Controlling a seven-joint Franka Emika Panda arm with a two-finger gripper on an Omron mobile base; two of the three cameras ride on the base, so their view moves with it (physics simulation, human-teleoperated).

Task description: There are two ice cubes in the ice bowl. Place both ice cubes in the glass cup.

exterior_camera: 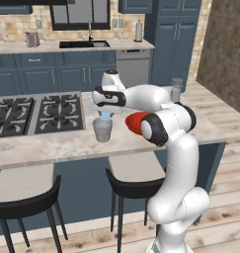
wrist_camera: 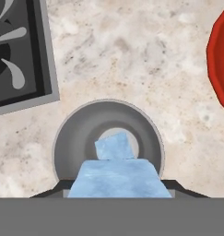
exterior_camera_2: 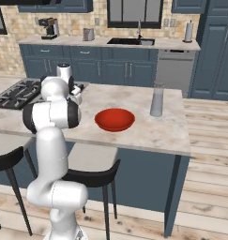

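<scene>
A pale-blue translucent ice cube (wrist_camera: 119, 179) hangs pinched in the gripper (exterior_camera: 106, 114), held directly above the glass cup (exterior_camera: 102, 129) so it can drop straight in. Down inside the grey tapered cup, a second ice cube (wrist_camera: 114, 145) seems already to lie at the bottom. The jaws stand narrowly apart, closed on the cube. The red ice bowl (exterior_camera_2: 115, 119) sits nearby on the marble counter (exterior_camera_2: 153, 131), apparently emptied, beside the stovetop (exterior_camera: 37, 113).

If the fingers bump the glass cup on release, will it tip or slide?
The glass cup looks small and light, standing free on smooth marble counter, so a nudge would probably slide it. Its base is narrower than its rim, so a knock near the rim may tip it.
</scene>
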